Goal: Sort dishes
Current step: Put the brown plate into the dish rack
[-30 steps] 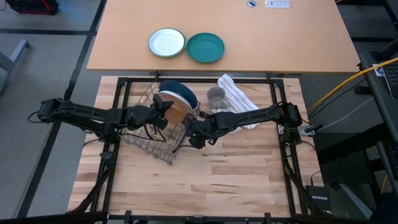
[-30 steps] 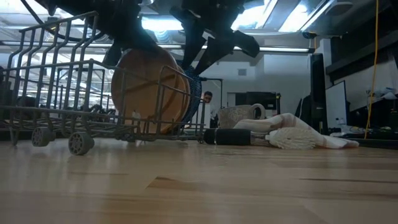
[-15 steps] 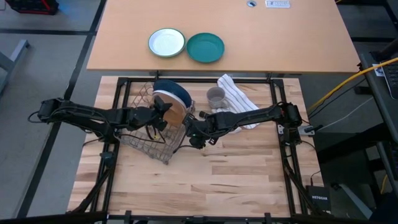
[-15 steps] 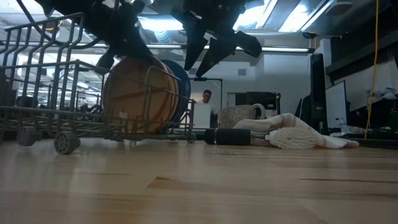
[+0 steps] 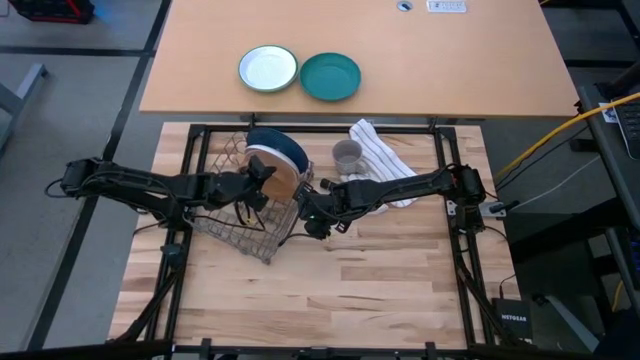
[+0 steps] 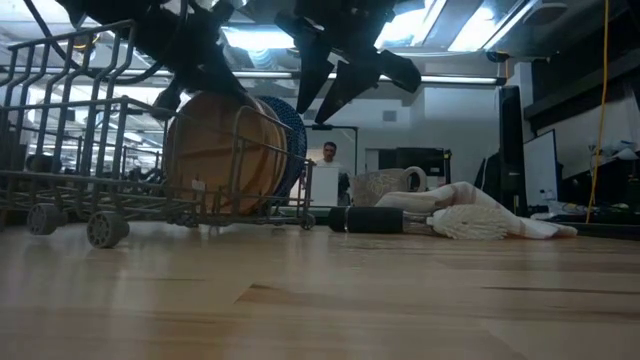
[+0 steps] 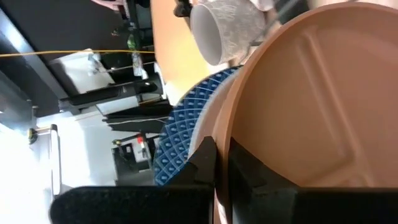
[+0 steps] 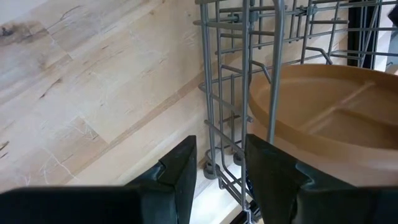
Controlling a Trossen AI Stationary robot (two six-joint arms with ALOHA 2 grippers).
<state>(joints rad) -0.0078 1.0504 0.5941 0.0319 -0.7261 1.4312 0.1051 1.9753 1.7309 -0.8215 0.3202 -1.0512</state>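
Wooden plate [image 5: 283, 182] stands pinched by left end effector [image 5: 262, 178]; right end effector [image 8: 214, 168], spread, waits beside it.

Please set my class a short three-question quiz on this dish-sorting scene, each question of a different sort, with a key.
1. True or false: the wooden plate stands on edge in the wire rack.
2. Which plate is directly behind the wooden one? A) white with green rim B) dark blue plate C) teal
3. Fill in: beside the mug lies a striped ____.

Key: 1 true. 2 B. 3 towel. The left gripper is shut on the wooden plate's rim; the right gripper is open beside the rack.
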